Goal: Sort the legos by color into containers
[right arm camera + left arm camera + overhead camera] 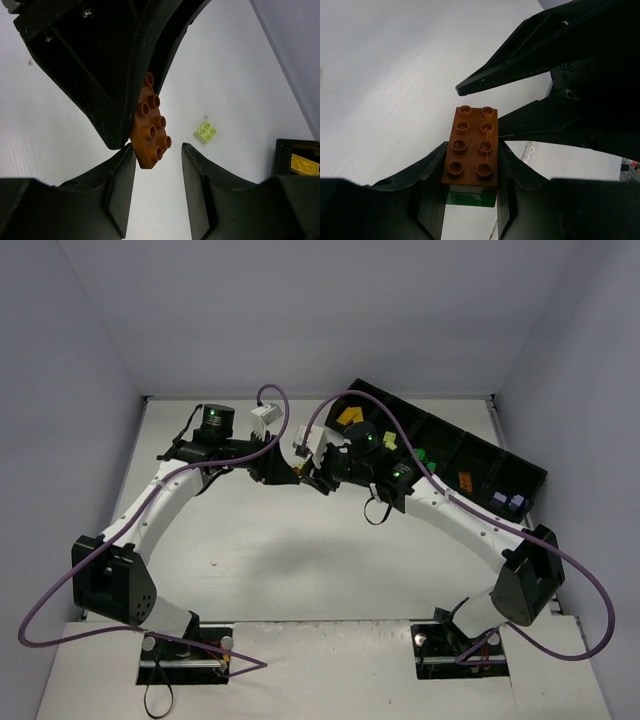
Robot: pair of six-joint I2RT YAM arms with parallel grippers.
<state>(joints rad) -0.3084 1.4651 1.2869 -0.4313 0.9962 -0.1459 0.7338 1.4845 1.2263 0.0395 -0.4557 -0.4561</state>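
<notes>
Your left gripper [472, 167] clamps the orange-brown brick [472, 142]; your right gripper [157, 148], jaws wide, straddles its end; centre it before closing.

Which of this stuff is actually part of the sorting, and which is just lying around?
Part of the job: orange-brown brick with green brick under it, in left gripper; loose lime brick; black containers.
Just lying about: purple cables.
</notes>
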